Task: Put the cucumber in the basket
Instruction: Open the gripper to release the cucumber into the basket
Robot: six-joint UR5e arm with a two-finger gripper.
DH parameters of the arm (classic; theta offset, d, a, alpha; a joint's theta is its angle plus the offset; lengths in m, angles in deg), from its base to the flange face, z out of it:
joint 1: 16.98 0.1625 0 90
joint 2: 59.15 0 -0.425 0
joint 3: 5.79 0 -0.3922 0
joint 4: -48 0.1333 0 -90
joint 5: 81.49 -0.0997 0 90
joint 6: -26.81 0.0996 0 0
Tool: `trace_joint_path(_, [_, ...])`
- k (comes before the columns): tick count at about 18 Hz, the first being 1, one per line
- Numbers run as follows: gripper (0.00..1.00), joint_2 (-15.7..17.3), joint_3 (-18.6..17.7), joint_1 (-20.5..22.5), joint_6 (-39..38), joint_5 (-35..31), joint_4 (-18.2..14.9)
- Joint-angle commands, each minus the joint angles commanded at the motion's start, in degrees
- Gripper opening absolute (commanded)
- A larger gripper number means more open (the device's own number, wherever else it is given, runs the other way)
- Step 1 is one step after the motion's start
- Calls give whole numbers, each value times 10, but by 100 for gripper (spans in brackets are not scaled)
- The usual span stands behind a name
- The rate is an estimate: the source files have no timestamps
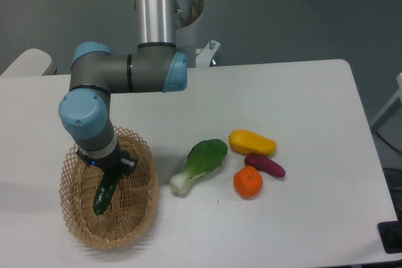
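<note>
Gripper point(110, 169) was clamped on the cucumber point(103, 191), which hung tilted over the middle of the basket point(75, 221), low end near its floor. I judged this the placing step; next I needed to release, then lift clear.

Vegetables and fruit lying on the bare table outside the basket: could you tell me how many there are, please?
4, clustered right of the basket: the bok choy nearest it, then the yellow piece, the purple piece and the orange. The cucumber hangs over the basket. None looks hidden.
</note>
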State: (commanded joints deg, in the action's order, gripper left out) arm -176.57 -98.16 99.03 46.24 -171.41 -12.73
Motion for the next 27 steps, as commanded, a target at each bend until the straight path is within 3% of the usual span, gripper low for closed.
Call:
trace_joint_path(4, [64, -1, 1, 0, 3, 0, 3])
trace_joint_path(8, [99, 2, 6, 0, 7, 0, 3])
trace_joint_path(18, [100, 19, 85, 15, 45, -11, 1])
trace_joint_path(24, [100, 59, 92, 76, 196, -18, -11])
trace_joint_path(27, [100, 62, 93, 97, 291, -18, -11])
